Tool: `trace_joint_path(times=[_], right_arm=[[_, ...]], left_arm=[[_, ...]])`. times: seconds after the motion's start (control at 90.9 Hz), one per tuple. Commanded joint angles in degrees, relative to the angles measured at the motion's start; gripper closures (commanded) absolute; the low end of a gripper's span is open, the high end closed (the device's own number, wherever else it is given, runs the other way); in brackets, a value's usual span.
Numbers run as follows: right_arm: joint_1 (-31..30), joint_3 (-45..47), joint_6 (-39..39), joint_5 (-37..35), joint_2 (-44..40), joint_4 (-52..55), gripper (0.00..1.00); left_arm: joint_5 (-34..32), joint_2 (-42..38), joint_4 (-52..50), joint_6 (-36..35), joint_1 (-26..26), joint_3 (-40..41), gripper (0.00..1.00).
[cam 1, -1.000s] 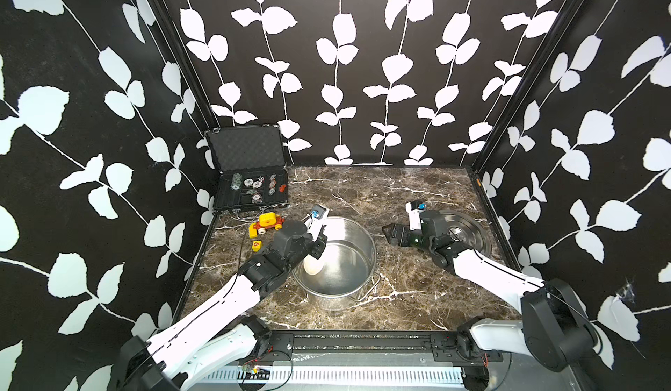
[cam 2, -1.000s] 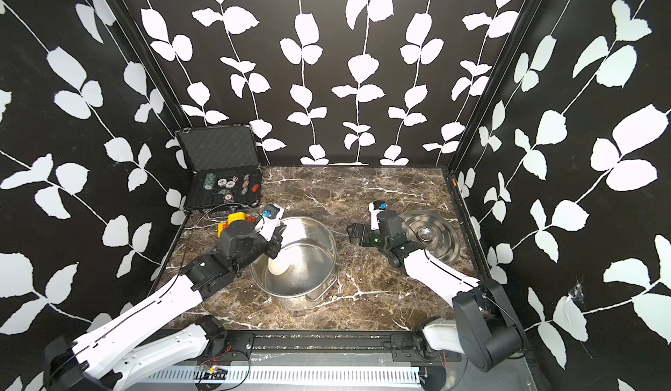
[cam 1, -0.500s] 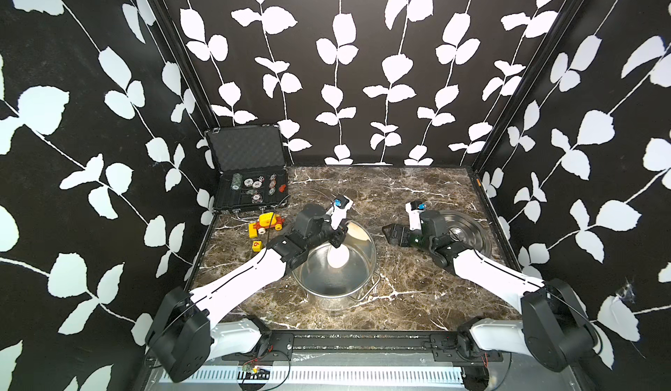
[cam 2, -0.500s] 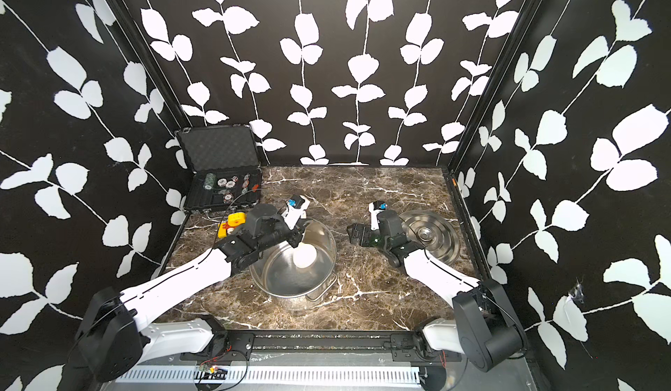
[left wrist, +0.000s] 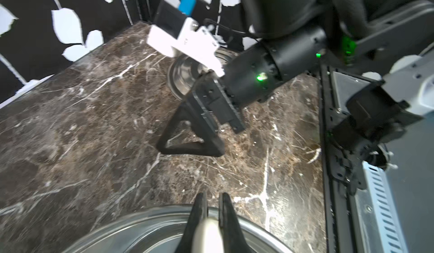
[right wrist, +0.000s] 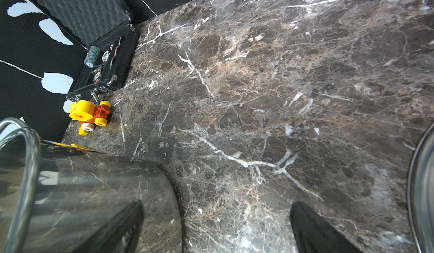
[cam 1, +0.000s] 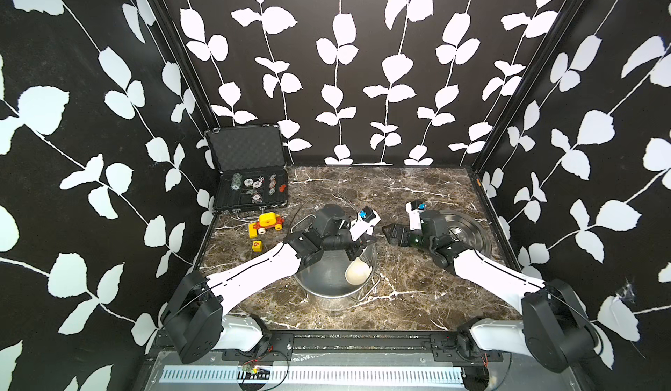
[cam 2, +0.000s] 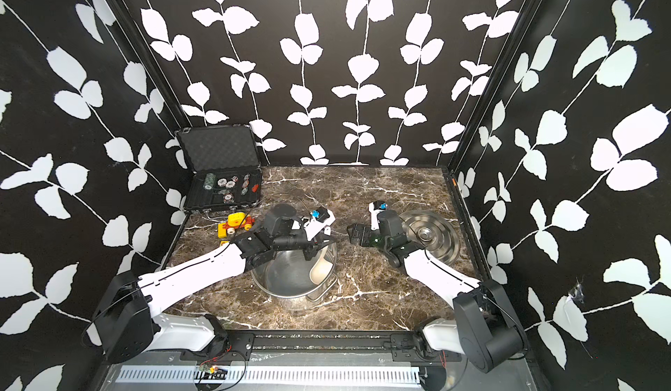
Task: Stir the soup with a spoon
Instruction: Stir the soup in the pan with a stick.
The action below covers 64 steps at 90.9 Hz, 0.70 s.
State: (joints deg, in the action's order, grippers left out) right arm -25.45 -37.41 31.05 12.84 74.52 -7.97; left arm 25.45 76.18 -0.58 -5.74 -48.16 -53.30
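Pot (cam 1: 319, 276) ctr, spoon (cam 1: 357, 271) in it, prob. at r wall; lid (cam 1: 468, 233) r; case (cam 1: 247, 149), toy (cam 1: 267, 222) back-l.

Top views look down from high on the whole table (cam 1: 417, 196); close wrist views share the pot (left wrist: 141, 219).

Spoon (cam 1: 357, 271): white plastic ladle, round cupped bowl, slim handle. In both top views bowl is seen low inside steel pot (cam 1: 336, 298), close against wall on right-arm side, hollow turned toward pot's middle. Spoon (cam 2: 319, 269) is tilted, handle rising from bowl. In left wrist view pale handle (left wrist: 207, 234) is clamped between fingers of left gripper (left wrist: 212, 199), above pot rim.
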Motion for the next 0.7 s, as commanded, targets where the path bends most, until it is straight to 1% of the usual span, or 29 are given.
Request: trace_joint_path(times=[0.0,0.088,0.22,0.44,0.594,0.693], right_arm=[[0.0,0.2,-0.7,-0.4,-1.1,-0.1,0.01],[0.0,0.4,-0.6,-0.5,-0.9,-0.5,0.01],[0.0,0.4,-0.2,-0.1,0.0,-1.4,0.01],[0.0,-0.2,0.2,0.6,1.5,-2.6,0.01],[0.0,-0.3,0.2,0.9,1.7,-2.5,0.01],[0.0,-0.1,0.2,0.7,1.2,-2.4,0.01]], left_arm=[[2.4,-5.0,-6.3,-0.3,-1.3,1.7,1.0],[0.8,-9.4,-8.9,0.7,-1.4,4.4,1.0],[-4.1,-16.9,-12.9,1.8,-1.3,8.1,1.0],[-17.2,-28.5,-16.9,2.7,-1.1,12.3,1.0],[-27.9,-30.9,-17.7,4.7,1.5,13.1,1.0],[-32.9,-31.0,-15.5,5.8,4.1,13.3,1.0]])
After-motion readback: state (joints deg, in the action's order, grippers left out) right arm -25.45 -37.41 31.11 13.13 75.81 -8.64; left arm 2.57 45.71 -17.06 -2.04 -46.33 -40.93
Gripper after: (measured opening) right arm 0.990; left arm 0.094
